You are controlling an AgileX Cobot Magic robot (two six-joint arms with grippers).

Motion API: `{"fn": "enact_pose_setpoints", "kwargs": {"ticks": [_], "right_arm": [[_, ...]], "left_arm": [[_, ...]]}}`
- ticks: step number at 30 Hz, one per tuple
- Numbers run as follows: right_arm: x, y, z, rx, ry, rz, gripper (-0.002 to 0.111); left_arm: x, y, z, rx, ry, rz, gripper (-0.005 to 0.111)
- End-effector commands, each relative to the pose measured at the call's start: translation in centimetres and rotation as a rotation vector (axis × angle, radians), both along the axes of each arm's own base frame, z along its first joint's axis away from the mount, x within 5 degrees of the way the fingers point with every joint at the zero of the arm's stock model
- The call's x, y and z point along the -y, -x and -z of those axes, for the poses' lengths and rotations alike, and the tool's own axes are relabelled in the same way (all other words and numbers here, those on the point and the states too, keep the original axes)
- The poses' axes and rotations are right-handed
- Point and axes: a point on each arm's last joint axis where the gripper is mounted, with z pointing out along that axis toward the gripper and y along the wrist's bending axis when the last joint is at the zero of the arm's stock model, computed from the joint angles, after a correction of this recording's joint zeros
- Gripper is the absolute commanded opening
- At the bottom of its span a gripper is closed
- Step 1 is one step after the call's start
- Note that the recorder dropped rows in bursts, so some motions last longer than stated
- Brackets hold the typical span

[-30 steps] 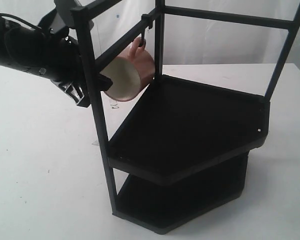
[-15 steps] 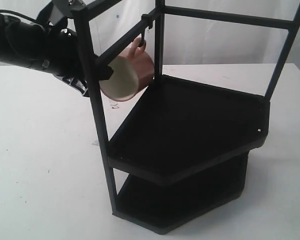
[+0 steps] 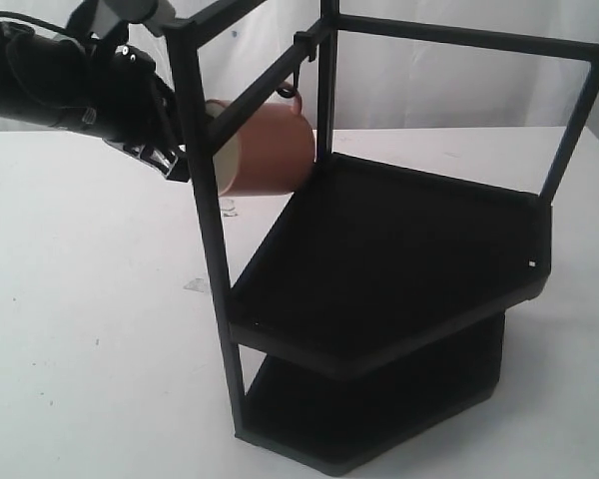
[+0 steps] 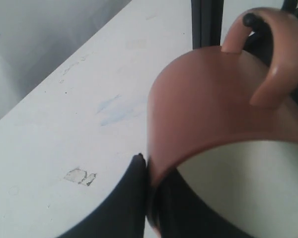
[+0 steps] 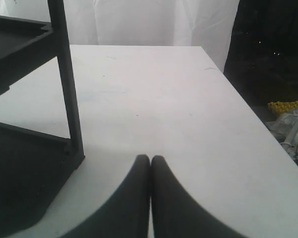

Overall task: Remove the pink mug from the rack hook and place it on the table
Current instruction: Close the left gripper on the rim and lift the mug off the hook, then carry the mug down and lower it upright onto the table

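Note:
The pink mug hangs tilted with its mouth toward the left, its handle still looped over the rack hook. The hook's black tip shows inside the loop. My left gripper is shut on the mug's rim, one finger outside the wall and one inside. In the exterior view that gripper sits partly behind the rack's front post. My right gripper is shut with nothing in it, low over the white table, beside the rack's corner post.
The rack's two dark shelves fill the middle and right of the table. A small scuffed patch marks the tabletop below the mug. Beyond the table's edge lies dark floor with a yellow object and clutter.
My left gripper has closed on the mug's rim, and the mug's mouth has turned away from the exterior camera. The rack has shifted slightly to the right.

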Motion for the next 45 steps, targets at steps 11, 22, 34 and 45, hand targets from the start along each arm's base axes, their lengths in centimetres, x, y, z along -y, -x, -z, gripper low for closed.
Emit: {"fn": "enact_pose_setpoints", "kwargs": {"ticks": [11,22,34,45], "right_arm": [[0.0,0.0,-0.1,0.010,-0.001,0.001,0.000],[0.0,0.0,-0.1,0.010,0.001,0.001,0.000],[0.0,0.0,-0.1,0.010,0.000,0.001,0.000],[0.0,0.0,-0.1,0.010,0.000,0.001,0.000]], "left_arm": [[-1.2,2.3,-2.6,0.033,-0.038,-0.061,0.000],[-5.2,3.0,-2.1,-0.116,-0.217,-0.466,0.000],[-6.4,3.2,-1.6,-0.172,-0.288,-0.593,0.000],[-6.4,3.5,0.0,-0.339,-0.316,-0.621,0.000]]}}
